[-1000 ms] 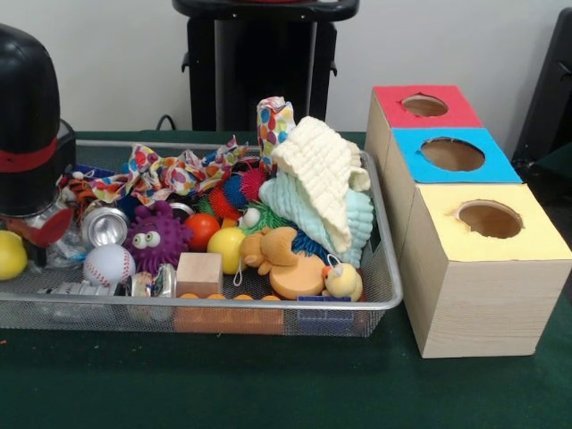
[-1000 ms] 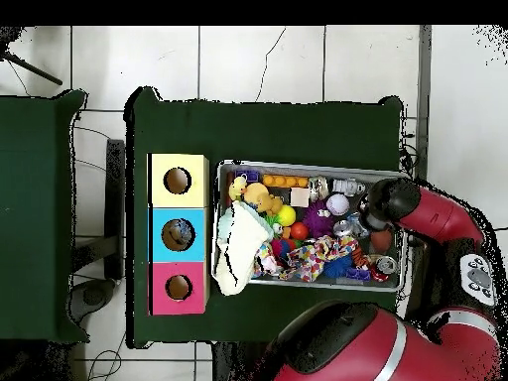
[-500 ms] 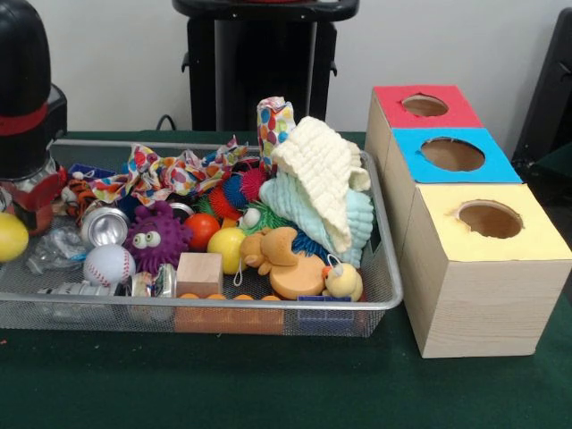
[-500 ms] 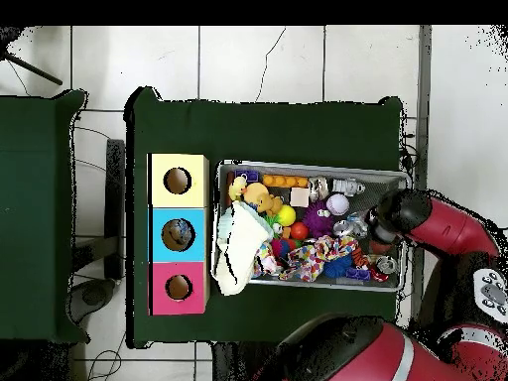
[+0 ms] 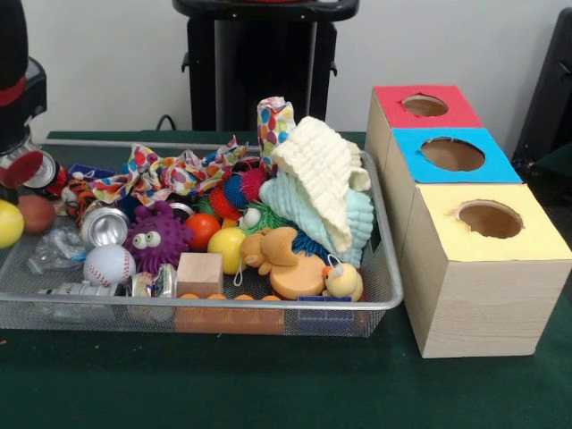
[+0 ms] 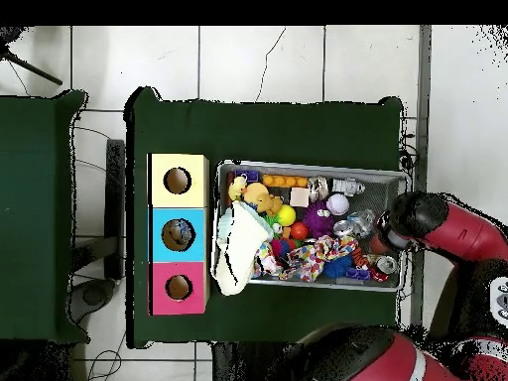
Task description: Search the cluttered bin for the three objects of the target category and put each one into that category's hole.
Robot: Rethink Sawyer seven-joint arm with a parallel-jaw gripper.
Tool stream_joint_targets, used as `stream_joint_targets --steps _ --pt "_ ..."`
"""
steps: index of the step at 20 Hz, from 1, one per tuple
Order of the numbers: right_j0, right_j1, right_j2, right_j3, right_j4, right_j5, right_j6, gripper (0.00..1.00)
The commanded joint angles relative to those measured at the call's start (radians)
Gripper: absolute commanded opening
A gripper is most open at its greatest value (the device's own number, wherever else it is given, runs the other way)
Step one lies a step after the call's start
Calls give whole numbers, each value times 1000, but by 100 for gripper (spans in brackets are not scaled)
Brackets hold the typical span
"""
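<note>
A wire mesh bin (image 5: 268, 304) holds a jumble of toys, cans, balls and cloths. My gripper (image 5: 22, 166) hangs at the far left edge of the front view, above the bin's end. It is shut on a yellow ball. In the overhead view the arm's end (image 6: 394, 228) is over the bin's right end (image 6: 402, 198). Three boxes stand beside the bin, each with a round hole: red (image 5: 424, 107), blue (image 5: 453, 154) and yellow (image 5: 490, 219). A silver can (image 5: 105, 225) and another crushed can (image 5: 156, 282) lie in the bin.
The bin also contains a baseball (image 5: 108, 264), a purple spiky toy (image 5: 155, 237), a wooden block (image 5: 198, 273), an orange dog (image 5: 268, 248), a duck (image 5: 342, 281), stacked cloths (image 5: 322, 179), a brown ball (image 5: 36, 214) and a yellow ball (image 5: 9, 223).
The arm has risen and drifted to the left of the front view, carrying the yellow ball up out of the clutter. A brown ball now shows where it was.
</note>
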Motion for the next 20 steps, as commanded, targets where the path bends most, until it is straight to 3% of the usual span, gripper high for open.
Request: stream_joint_targets --steps 1,4,13,16,20 --pt "-131 76 86 -61 -12 -144 13 0" --pt "-208 136 186 -34 73 -151 7 0" --pt "-249 171 249 21 155 -206 58 0" --pt "-257 183 255 20 188 -157 72 0" --pt "-299 204 311 30 235 -107 20 0"
